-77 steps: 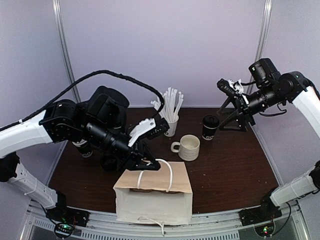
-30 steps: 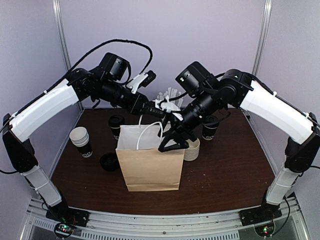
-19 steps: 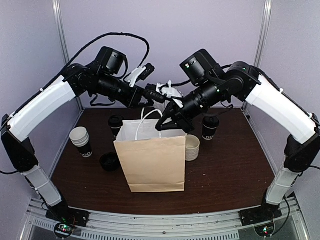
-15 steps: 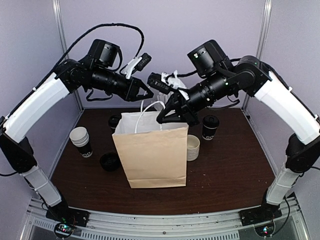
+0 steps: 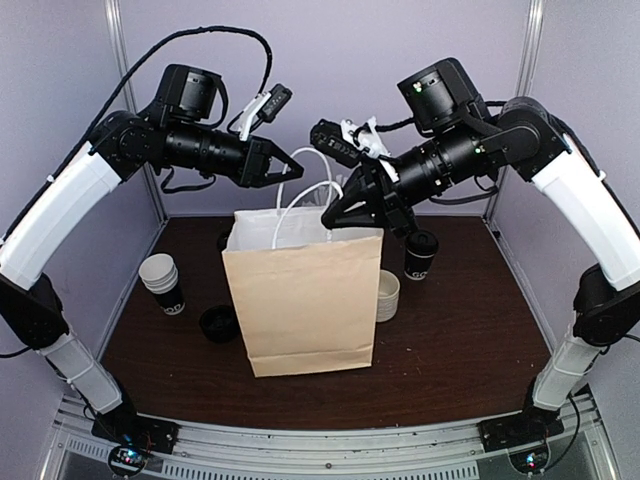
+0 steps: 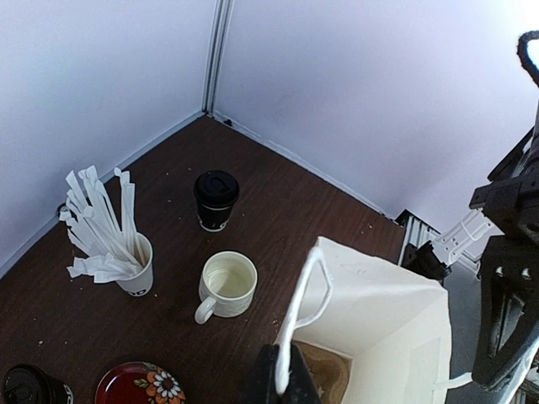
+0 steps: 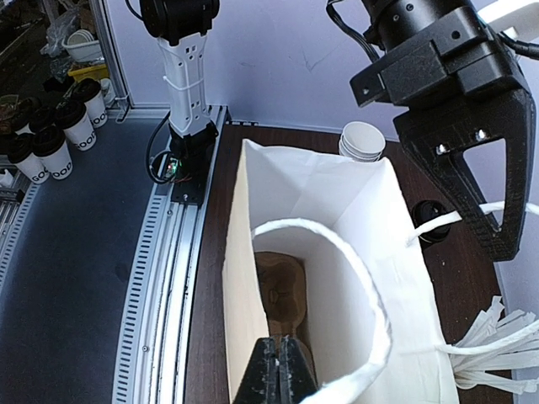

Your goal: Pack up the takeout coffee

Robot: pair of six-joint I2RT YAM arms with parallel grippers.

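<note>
Left gripper (image 5: pixel 289 172) and right gripper (image 5: pixel 329 217) each clamp a bag handle (image 7: pixel 299 223), takeout coffee (image 5: pixel 420 255) standing well below them.

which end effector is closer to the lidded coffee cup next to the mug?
Right. The right end effector, shut on a handle of the paper bag, sits up-left of the lidded coffee cup; the left end effector is farther left, across the bag's mouth.

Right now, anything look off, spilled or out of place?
Nothing spilled or damaged. The paper bag stands upright, mouth open, left gripper and right gripper each pinching one handle. Only oddity: what looks like a loose black lid lying on the table left of the bag, beside the stacked lidless cups.
</note>
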